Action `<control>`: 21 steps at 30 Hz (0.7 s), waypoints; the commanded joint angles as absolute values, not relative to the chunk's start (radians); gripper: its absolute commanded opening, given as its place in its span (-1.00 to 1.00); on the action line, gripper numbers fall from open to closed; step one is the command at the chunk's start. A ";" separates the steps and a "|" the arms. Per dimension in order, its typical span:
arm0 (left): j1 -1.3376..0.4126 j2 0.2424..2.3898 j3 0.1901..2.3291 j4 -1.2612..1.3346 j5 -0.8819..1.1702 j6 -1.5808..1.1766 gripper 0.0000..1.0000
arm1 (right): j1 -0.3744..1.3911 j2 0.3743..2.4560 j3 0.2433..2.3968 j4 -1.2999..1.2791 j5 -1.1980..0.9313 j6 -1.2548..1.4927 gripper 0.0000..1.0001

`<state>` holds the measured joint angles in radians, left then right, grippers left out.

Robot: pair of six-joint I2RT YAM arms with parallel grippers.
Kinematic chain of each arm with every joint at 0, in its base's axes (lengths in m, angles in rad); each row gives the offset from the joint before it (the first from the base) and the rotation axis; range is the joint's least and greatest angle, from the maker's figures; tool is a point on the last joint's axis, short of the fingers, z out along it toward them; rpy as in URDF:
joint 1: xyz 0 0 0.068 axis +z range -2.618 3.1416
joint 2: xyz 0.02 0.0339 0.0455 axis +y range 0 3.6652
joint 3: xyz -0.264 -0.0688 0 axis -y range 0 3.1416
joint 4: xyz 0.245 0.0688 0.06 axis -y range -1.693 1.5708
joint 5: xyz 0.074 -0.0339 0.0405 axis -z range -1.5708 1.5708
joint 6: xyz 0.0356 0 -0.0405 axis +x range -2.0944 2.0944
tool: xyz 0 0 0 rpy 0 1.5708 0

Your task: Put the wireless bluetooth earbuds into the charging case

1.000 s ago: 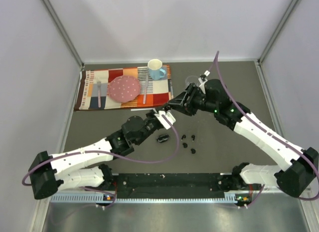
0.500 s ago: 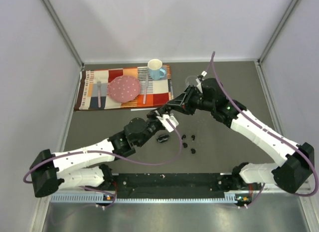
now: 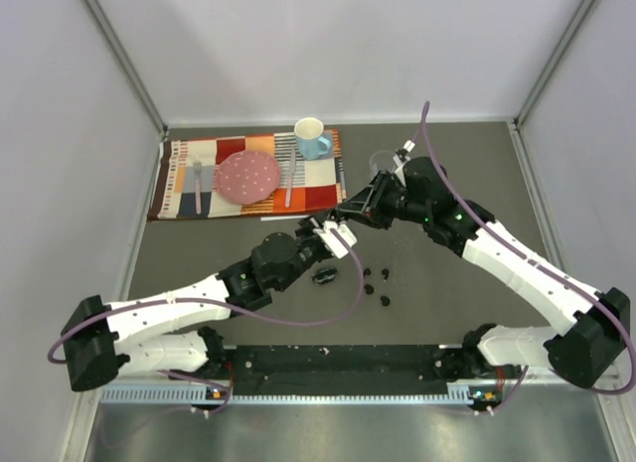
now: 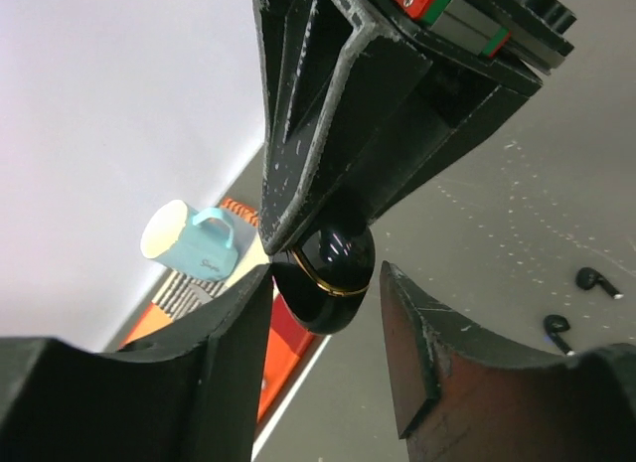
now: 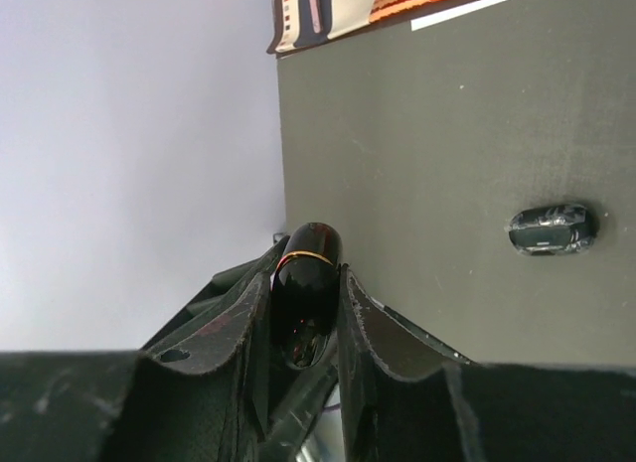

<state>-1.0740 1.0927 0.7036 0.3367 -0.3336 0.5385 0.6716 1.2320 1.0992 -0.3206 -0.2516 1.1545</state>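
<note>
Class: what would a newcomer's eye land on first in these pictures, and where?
The two arms meet above mid-table: the right gripper clamps a glossy black charging case, the left gripper open around it. Then the bright placemat at the far left, carrying a pink plate and blue cup. Black earbuds lie loose nearby.

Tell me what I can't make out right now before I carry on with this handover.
- Top external: the held case is hidden where the left gripper and right gripper meet.
- Right wrist: its fingers cover the case's lower end.
- Left wrist: only two earbuds show; the rest are out of frame.
- Second case: closed, so I can't tell whether it holds buds.
</note>
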 commanded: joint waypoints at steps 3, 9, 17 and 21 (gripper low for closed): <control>-1.078 1.039 0.742 0.275 -0.213 0.391 0.17 | 0.678 1.186 1.091 -0.238 -0.241 1.069 -1.00; -1.078 0.986 0.730 0.204 -0.203 0.341 0.28 | 0.675 1.186 1.088 -0.227 -0.221 1.023 -1.00; -1.072 0.862 0.693 0.103 -0.216 0.304 0.88 | 0.611 1.175 1.083 -0.230 -0.299 0.864 -1.00; -0.977 0.828 0.748 0.005 -0.044 0.255 0.96 | 0.549 1.167 1.081 -0.256 -0.460 0.677 -1.00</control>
